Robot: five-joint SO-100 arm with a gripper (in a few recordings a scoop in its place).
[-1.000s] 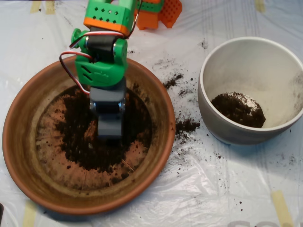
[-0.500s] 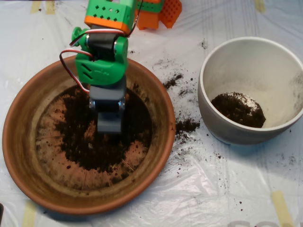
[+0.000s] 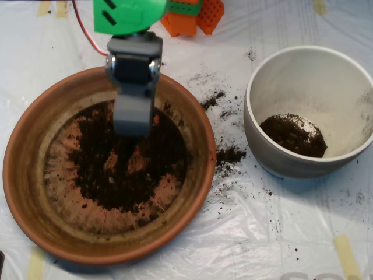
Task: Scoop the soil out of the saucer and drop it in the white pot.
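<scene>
soil (image 3: 125, 169) in saucer (image 3: 23, 175), scoop (image 3: 133, 116) above its far side, jaws unclear; more in white pot (image 3: 349, 64).

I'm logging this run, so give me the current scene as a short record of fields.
scoop: grey scoop over the upper part of the saucer
saucer: terracotta, left of picture, on plastic sheet
soil: dark patch on saucer bottom, bare spots showing
pot: white, right of picture, small soil mound inside
spill: crumbs on sheet between saucer and pot

Probably a hobby workbench, plastic sheeting (image 3: 192, 245) taped down, 3D-printed arm (image 3: 125, 14)
</scene>
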